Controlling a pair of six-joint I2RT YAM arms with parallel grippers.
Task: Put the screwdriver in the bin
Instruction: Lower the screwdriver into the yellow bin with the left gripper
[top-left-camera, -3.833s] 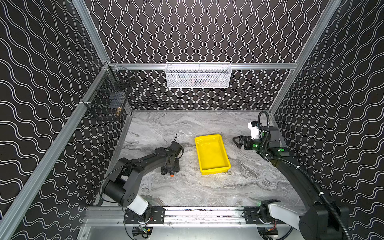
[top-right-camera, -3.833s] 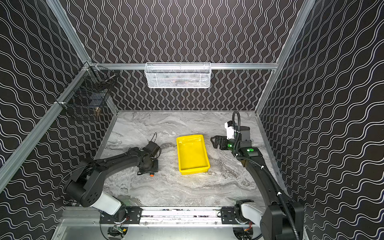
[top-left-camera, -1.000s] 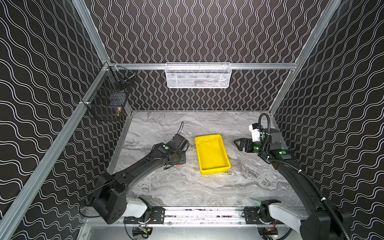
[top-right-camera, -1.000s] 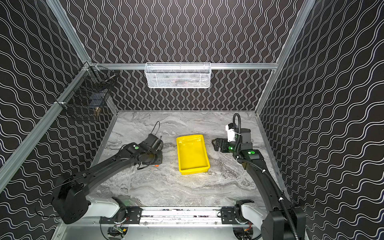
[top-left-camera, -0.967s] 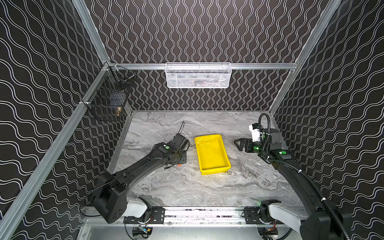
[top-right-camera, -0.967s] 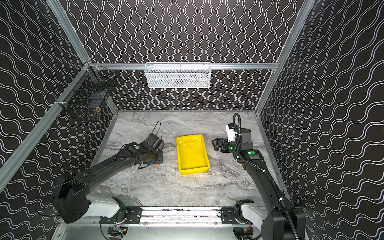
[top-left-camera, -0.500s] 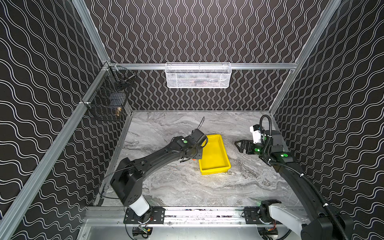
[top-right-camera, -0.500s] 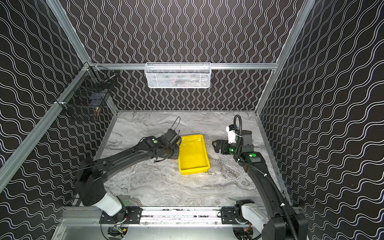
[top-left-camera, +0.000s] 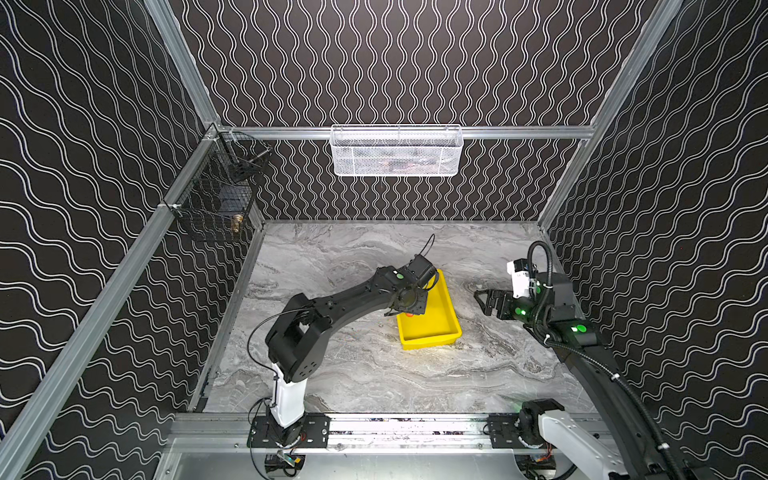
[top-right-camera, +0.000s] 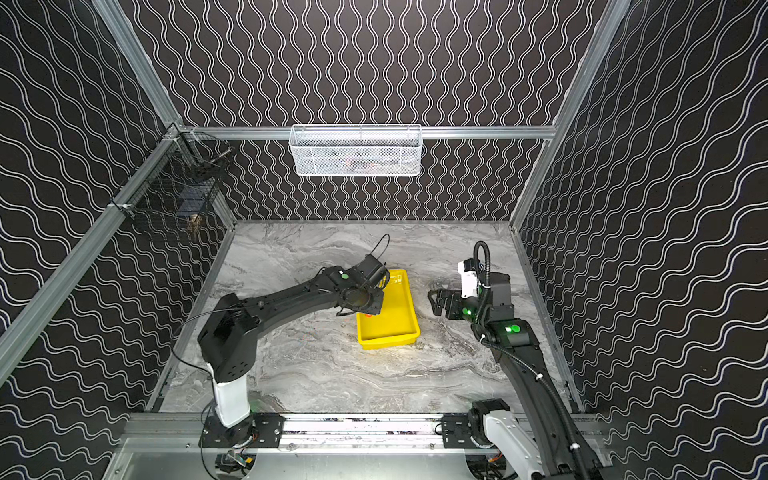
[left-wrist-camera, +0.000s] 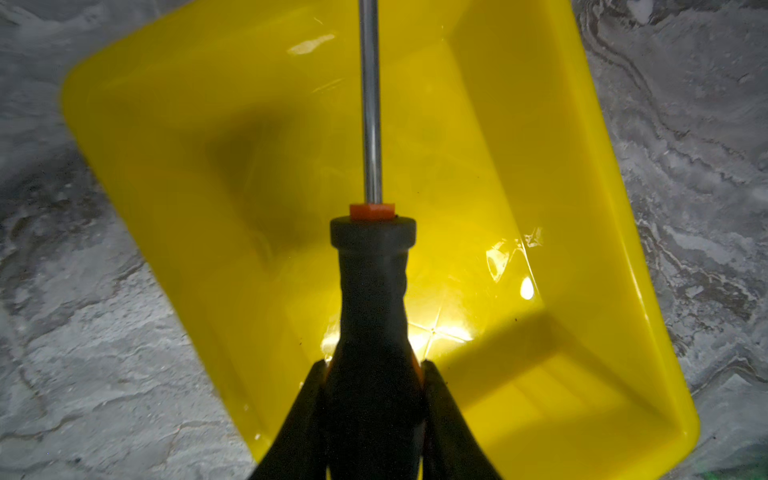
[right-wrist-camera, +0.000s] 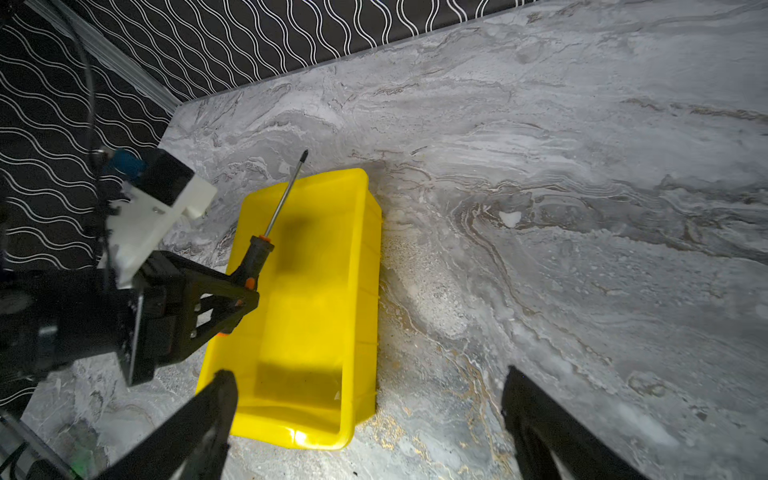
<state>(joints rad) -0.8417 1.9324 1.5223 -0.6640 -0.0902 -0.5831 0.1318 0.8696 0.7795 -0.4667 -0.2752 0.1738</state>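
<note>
Hovering the screwdriver (left-wrist-camera: 372, 286) over the bin (left-wrist-camera: 540, 187)

In both top views your left gripper (top-left-camera: 409, 311) hangs over the bin's left side, an orange speck showing. Left wrist: jaws clamped on the black handle, shaft lined along the bin, probably so it drops in flat. Right wrist: tip looks past the far rim; your right gripper (right-wrist-camera: 368, 372) sits beside the bin, spread wide, empty.
</note>
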